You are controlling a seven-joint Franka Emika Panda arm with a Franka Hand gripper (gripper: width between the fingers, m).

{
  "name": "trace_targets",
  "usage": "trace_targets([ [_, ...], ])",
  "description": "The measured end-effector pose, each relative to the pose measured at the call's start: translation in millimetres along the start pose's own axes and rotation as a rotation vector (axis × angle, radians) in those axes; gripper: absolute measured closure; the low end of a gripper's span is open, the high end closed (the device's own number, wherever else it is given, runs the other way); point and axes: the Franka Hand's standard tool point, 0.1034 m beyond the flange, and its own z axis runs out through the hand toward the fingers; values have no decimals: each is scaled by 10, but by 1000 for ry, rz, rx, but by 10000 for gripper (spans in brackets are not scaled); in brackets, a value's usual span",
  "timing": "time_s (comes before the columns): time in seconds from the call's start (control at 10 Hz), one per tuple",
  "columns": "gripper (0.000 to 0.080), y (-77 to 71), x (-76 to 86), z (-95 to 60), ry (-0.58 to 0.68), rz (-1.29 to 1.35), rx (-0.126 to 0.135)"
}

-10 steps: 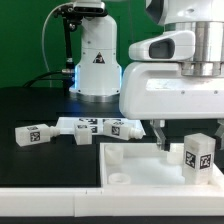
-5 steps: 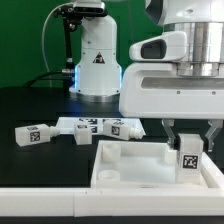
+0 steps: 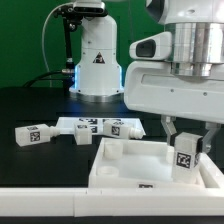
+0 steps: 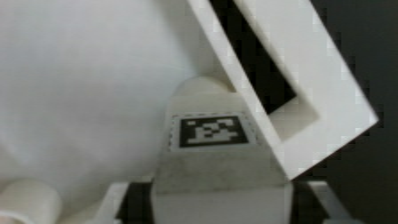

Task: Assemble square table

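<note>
Pinching a tagged white leg (image 3: pixel 186 157), end effector (image 3: pixel 187 146) over the square top (image 3: pixel 101 166), other legs (image 3: pixel 31 136) loose behind.

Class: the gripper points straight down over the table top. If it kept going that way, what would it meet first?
The gripper grips a leg, so the leg would touch first, probably on the table top inside its raised rim, near the exterior view's right. Depth is unclear, so it could catch the rim.

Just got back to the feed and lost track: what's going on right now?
The gripper is shut on a leg and holds it over the top, near the corner on the exterior view's right. Whether the leg touches the top cannot be told. More legs lie loose beyond the top, not yet fitted.
</note>
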Motion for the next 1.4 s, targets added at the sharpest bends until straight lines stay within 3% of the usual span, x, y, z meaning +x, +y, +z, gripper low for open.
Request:
trace_targets([
  [0.2,497,118,121,7,16,147,-15],
  [0.7,486,149,147,10,17,163,-21],
  [0.8,310,149,147,10,17,163,-21],
  [0.9,185,122,157,-42,16,108,-16],
  [1.1,161,36,171,-345,13,-28,17],
  [1.2,152,28,135,-410,6,-84,6],
  [1.4,151,31,132,-393,4,-81,6],
])
